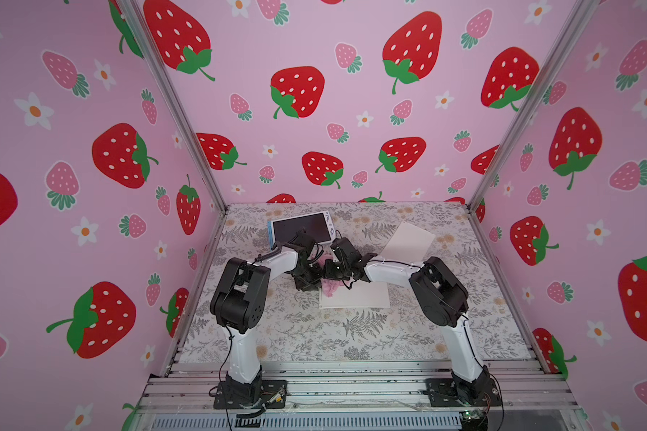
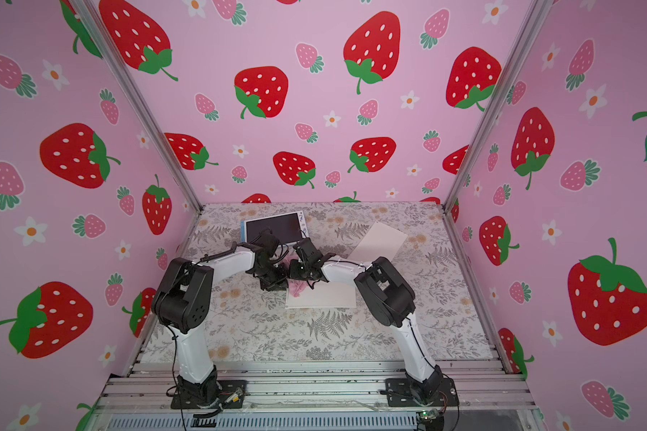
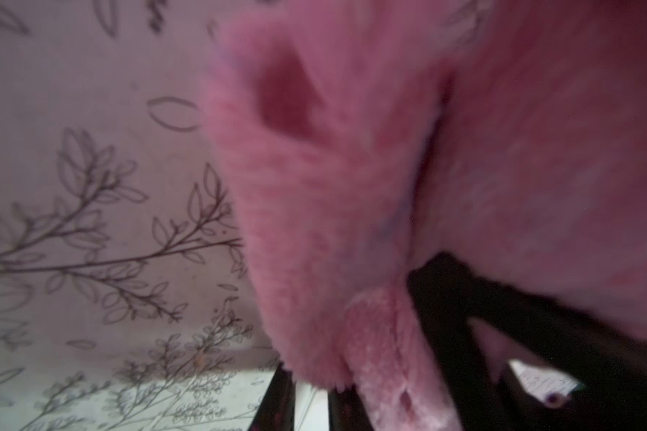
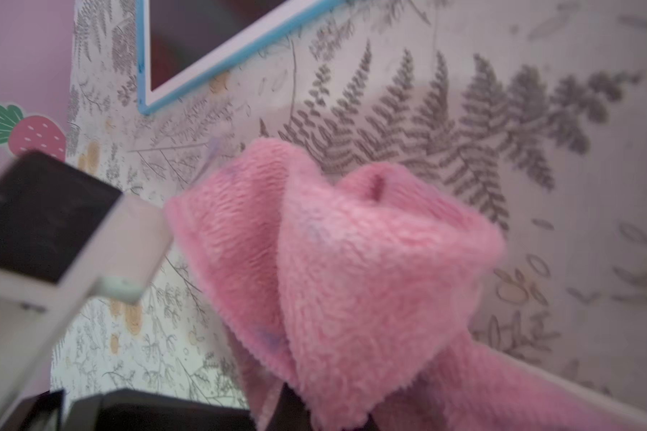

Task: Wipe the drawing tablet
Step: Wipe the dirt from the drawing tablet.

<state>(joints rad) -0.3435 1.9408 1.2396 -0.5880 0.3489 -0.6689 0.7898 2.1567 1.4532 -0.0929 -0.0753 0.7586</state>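
Top views, both: white-framed, blue-edged drawing tablet w/ dark screen point(image 1: 301, 227) lies flat at the far side of the floral-print worktop point(image 1: 352, 336), left of centre. Both arms meet nearer their bases, over the corner of a white paper sheet point(image 1: 355, 294), w/ a fluffy pink cloth point(image 1: 333, 287) bunched between them, clear of the tablet.

Left wrist view: left jaws clamped on the cloth, one black finger point(image 3: 449, 294) dug into the pile.

Right wrist view: right jaws clenched, apparently on the cloth's lower edge (jaws mostly out of frame); tablet well apart.

Judgement: early stage. Cloth in hand, no contact w/ screen yet, so the whole wipe is left. Can't tell if marks remain.
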